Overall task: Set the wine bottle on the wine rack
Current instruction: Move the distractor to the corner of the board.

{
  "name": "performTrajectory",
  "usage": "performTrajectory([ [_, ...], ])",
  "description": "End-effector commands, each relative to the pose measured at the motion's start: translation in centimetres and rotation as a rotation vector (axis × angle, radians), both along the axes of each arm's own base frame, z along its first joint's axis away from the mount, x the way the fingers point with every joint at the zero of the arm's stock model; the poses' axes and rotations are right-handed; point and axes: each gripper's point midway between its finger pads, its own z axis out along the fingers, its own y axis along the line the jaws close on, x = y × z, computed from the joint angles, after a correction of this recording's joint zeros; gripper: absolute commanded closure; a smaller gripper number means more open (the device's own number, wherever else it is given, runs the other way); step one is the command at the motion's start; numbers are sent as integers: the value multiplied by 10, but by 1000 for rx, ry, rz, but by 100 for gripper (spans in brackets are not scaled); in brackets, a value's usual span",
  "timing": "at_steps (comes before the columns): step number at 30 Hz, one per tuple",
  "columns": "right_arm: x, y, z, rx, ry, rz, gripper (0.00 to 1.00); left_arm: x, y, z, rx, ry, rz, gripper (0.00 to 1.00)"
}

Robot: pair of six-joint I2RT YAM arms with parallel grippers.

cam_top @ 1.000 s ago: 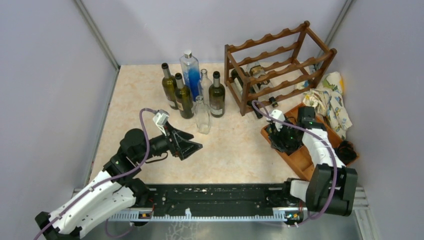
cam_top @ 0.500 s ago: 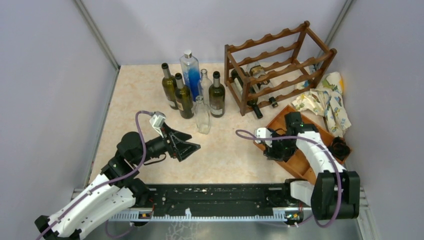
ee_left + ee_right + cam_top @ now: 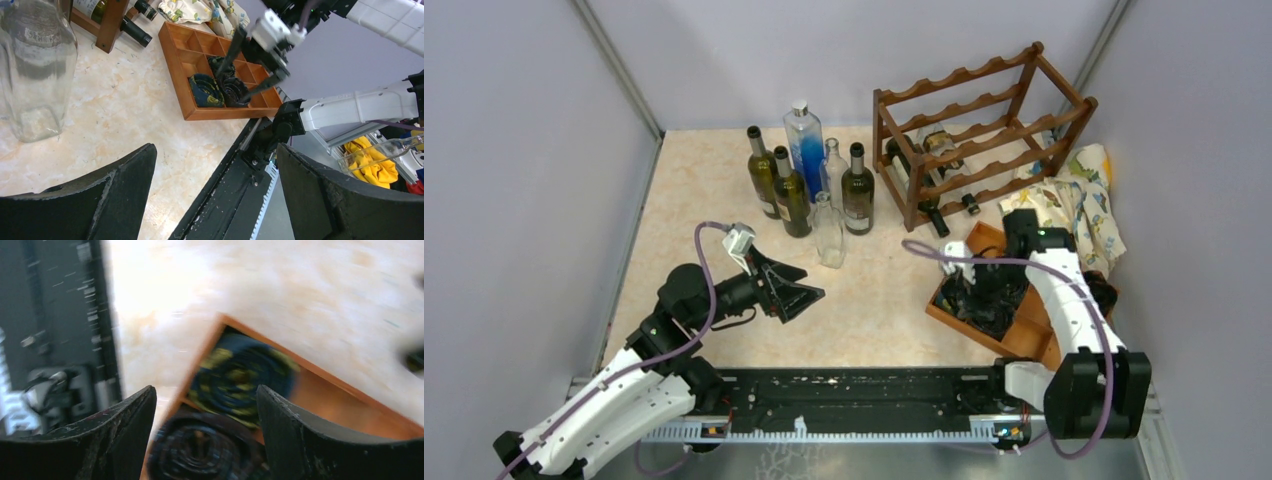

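Observation:
The wine rack point(image 3: 984, 135) of dark reddish wood stands at the back right, with two bottles point(image 3: 916, 172) lying in its lower tiers. Several bottles stand left of it: dark green wine bottles point(image 3: 857, 190), clear ones point(image 3: 828, 232) and a blue-tinted one point(image 3: 804, 140). My left gripper point(image 3: 809, 295) hovers open and empty in front of the clear bottle point(image 3: 35, 70), its own jaws point(image 3: 215, 150) wide apart. My right gripper point(image 3: 969, 295) is open over the wooden tray point(image 3: 944, 318). In the blurred right wrist view, its jaws point(image 3: 205, 395) straddle a dark rolled cloth point(image 3: 200, 450).
The flat compartment tray point(image 3: 175, 55) holds a blue-yellow roll point(image 3: 240, 372) and dark rolls. A patterned cloth point(image 3: 1079, 205) lies by the rack's right foot, and another dark roll point(image 3: 1109, 295) sits in the tray's right end. Grey walls close in on the left, back and right.
My right gripper rose a little over the tray's left part, and the tray looks turned a little. The left arm shifted only slightly.

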Motion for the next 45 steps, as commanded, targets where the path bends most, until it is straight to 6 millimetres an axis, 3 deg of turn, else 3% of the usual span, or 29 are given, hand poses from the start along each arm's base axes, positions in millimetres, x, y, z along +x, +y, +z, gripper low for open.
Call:
performTrajectory([
  [1, 102, -18, 54, 156, -249, -459, 29, -1, 4, 8, -22, -25, 14, 5],
  [2, 126, -35, 62, 181, -304, -569, 32, -1, 5, 9, -23, -31, 18, 5],
  [3, 147, -52, 67, 197, -349, -668, 44, 0, 6, 11, -24, -37, 21, 5],
  [4, 168, -72, 70, 187, -405, -766, 65, 0, 6, 12, -25, -42, 23, 5],
  [5, 185, -91, 68, 150, -458, -855, 80, 0, 6, 14, -25, -45, 24, 5],
  [7, 212, -118, 66, 92, -577, -949, 91, 0, 6, 15, -23, -52, 25, 5],
  [11, 249, -146, 57, 35, -685, -1019, 96, 2, 6, 14, -16, -59, 26, 4],
  [15, 269, -156, 26, -45, -660, -980, 96, 2, 6, 12, -13, -56, 29, 4],
  [18, 274, -153, 2, -75, -609, -903, 96, 2, 7, 10, -10, -51, 32, 4],
  [21, 265, -137, -22, -80, -528, -768, 95, 3, 7, 8, -5, -49, 37, 4],
  [25, 232, -105, -44, -28, -391, -545, 94, 3, 7, 7, -1, -49, 38, 4],
  [28, 202, -83, -49, 24, -297, -432, 94, 3, 7, 7, 1, -50, 37, 4],
  [36, 148, -40, -61, 36, -209, -256, 95, 2, 6, 10, -5, -62, 26, 4],
  [45, 104, -4, -64, 39, -194, -137, 94, 3, 4, 16, -13, -86, 17, 4],
])
